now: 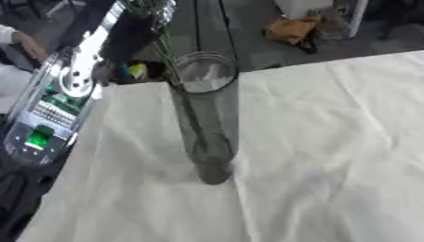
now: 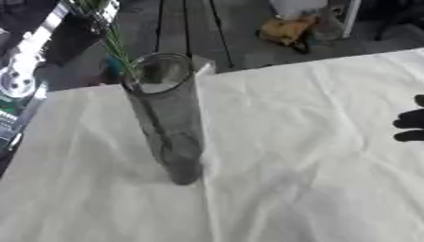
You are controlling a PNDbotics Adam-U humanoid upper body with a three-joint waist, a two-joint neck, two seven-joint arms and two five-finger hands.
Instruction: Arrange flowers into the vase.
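A tall clear glass vase (image 1: pixel 207 118) stands upright on the white tablecloth (image 1: pixel 331 156), left of centre. A thin green flower stem (image 1: pixel 168 54) slants down from the upper left into the vase's mouth and continues inside the glass. Its top end reaches my left hand (image 1: pixel 136 30), a dark shape above and behind the vase at the end of the silver arm, which is shut on the stem. The flower's head is out of view. Only the dark fingers of my right hand (image 2: pixel 409 125) show, at the right edge above the cloth, relaxed and holding nothing.
My left forearm (image 1: pixel 54 104), silver with green parts, runs along the table's left edge. Beyond the far edge lie a dark floor, a yellow-brown bundle (image 1: pixel 291 29) and a white container (image 2: pixel 298 7). A person's sleeve shows at the far left.
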